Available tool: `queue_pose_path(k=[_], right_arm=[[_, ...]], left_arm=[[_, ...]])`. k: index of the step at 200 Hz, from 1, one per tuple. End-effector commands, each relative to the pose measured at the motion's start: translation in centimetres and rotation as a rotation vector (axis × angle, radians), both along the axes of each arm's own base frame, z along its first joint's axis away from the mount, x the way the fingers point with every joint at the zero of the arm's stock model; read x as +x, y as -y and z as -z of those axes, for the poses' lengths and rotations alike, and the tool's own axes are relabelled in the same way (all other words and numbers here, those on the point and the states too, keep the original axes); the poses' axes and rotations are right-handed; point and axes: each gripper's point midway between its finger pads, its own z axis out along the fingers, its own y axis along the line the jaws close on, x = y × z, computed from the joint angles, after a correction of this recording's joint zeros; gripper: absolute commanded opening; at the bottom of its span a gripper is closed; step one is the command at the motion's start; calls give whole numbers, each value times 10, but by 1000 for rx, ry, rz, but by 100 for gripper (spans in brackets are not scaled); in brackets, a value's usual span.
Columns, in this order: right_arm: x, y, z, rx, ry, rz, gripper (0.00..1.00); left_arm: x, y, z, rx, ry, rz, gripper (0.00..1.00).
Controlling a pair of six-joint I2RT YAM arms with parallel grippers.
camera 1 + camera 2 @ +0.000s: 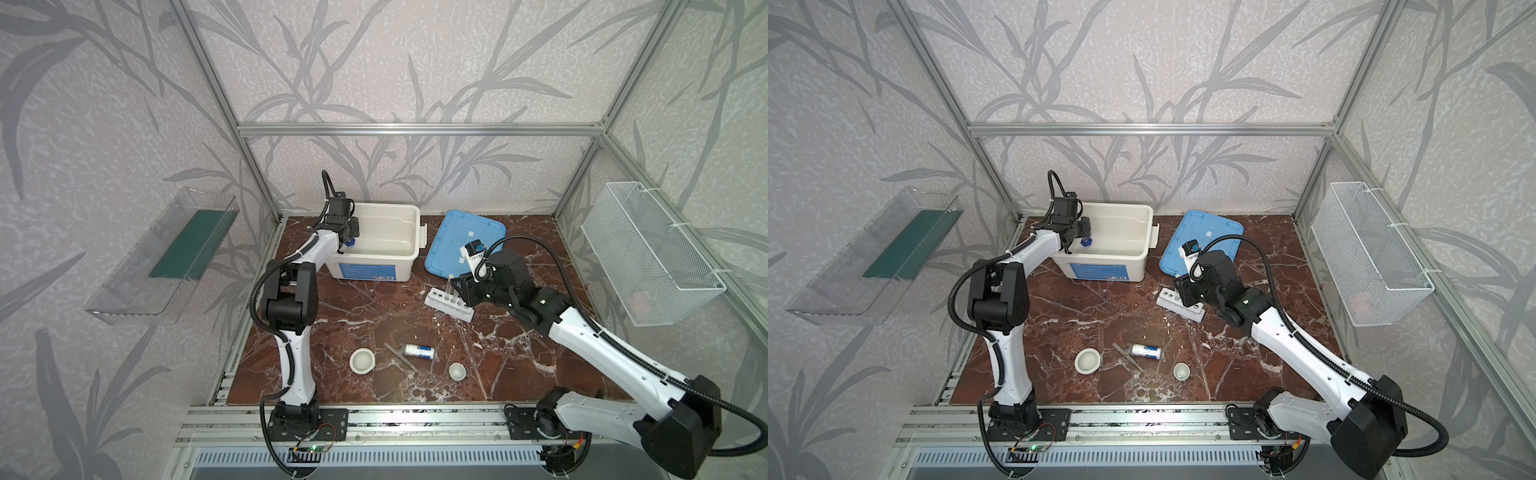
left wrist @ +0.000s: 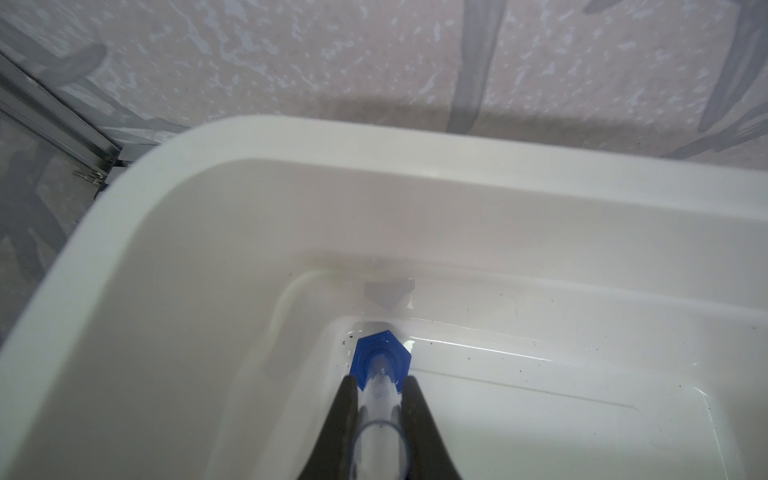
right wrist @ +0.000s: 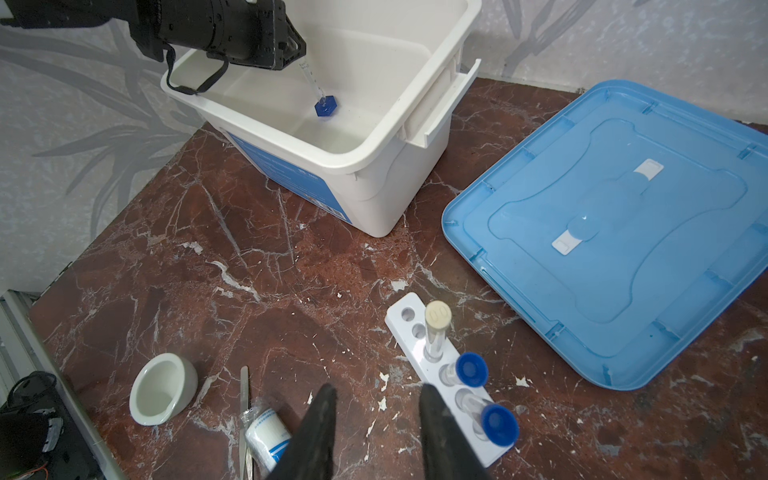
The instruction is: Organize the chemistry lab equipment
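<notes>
Placement of the blue-based clear cylinder (image 2: pixel 380 361) in the white bin (image 2: pixel 291 141): lower gently until the blue base sits flat on the bin floor, then part the fingers slowly and lift straight up, clear of the rim, to avoid tipping it. Left hand (image 2: pixel 379 384) clamped on the clear tube, reaching down inside the bin near its left wall, cylinder tilted, base at or just above the floor; contact impossible to tell. Right hand (image 3: pixel 378 390) apart and empty, hovering well above the surface (image 3: pixel 257 266) beside the six-hole rack (image 3: pixel 401 309).
</notes>
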Motion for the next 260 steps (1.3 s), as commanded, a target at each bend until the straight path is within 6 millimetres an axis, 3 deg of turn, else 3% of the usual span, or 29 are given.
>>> queue_pose_path(k=[1,57,100,197,260], right_arm=[[-1,4,-2,5,2,13,35],[-1,4,-4,6,4,12,35],[-1,3,-7,9,9,11,36],[1,2,-18,16,30,5,36],[-1,10,-39,-15,81,11,37]], left_arm=[[3,1,7,11,0,-6,20],[3,5,-5,6,16,18,38],[3,7,-25,8,45,32,45],[-7,23,-107,37,184,98,54],[-34,37,-166,60,276,172,57]])
